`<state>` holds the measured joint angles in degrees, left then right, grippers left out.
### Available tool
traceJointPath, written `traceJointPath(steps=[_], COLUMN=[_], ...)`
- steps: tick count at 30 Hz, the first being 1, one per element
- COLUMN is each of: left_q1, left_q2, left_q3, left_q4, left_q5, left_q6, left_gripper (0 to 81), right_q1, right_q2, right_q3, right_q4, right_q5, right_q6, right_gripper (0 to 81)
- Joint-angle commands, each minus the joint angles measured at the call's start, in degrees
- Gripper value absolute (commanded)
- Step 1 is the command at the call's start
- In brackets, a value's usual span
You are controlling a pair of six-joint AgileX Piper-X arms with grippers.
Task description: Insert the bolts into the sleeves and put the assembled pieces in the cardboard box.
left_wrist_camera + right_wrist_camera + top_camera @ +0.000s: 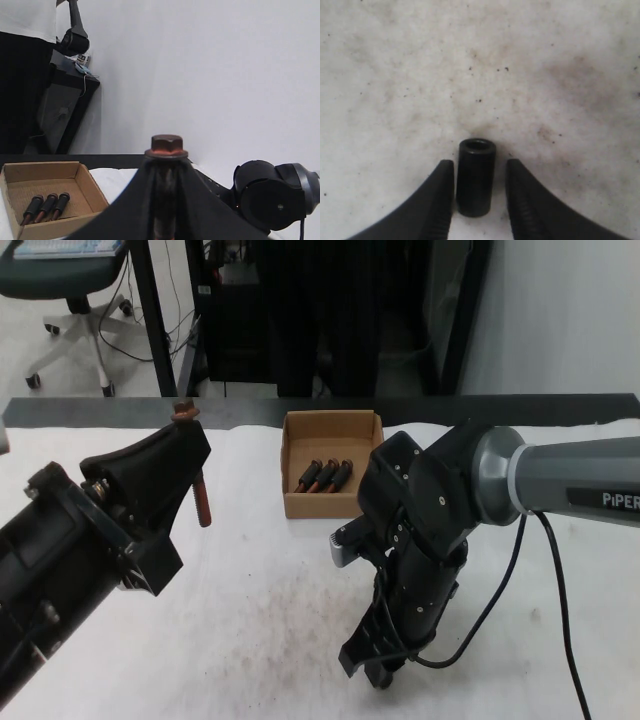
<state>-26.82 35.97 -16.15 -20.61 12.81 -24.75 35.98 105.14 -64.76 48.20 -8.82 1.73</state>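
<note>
My left gripper (190,450) is raised over the left of the bench, shut on a rust-coloured bolt (201,498) held upright, head on top. The left wrist view has the bolt's hex head (166,144) just above my left gripper (166,170). A black sleeve (476,177) stands on the white cloth, open end up. My right gripper (480,163) points down at it, open, one finger on each side with a small gap. In the high view the right gripper (372,665) is low at the bench's front. The cardboard box (296,440) holds three assembled pieces (325,476).
White, speckled cloth (260,620) covers the bench. The box (87,182) stands at the middle back, between the arms, and the right arm's body (272,195) is to the right of the box. Behind the bench are black table legs and an office chair (75,300).
</note>
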Motion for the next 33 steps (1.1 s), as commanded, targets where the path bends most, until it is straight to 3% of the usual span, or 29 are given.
traceJointPath(steps=[1, 19, 22, 26, 30, 33], left_q1=[-0.1, -0.1, -0.1, -0.1, -0.1, -0.1], left_q2=[-0.1, -0.1, -0.1, -0.1, -0.1, -0.1], left_q3=[0.0, 0.0, 0.0, 0.0, 0.0, 0.0], left_q4=[-0.7, -0.7, -0.7, -0.7, -0.9, -3.1], left_q5=[-0.3, -0.3, -0.3, -0.3, -0.3, 0.3], left_q6=[0.3, 0.3, 0.3, 0.3, 0.3, -0.1], left_gripper=[0.4, 0.4, 0.4, 0.4, 0.4, 0.4], right_q1=[0.0, 0.0, 0.0, 0.0, 0.0, -0.1], right_q2=[-0.1, -0.1, -0.1, -0.1, -0.1, -0.9], right_q3=[-0.2, -0.1, -0.1, -0.1, -0.1, -0.6], right_q4=[-0.3, 0.6, 0.6, 0.6, 0.6, 0.6], right_q5=[-0.1, 0.3, 1.4, 1.2, 0.7, -4.4], right_q6=[-0.2, -0.5, -0.5, -0.5, -0.5, 0.2], right_gripper=[33.0, 32.5, 23.5, 1.4, 0.8, 0.8])
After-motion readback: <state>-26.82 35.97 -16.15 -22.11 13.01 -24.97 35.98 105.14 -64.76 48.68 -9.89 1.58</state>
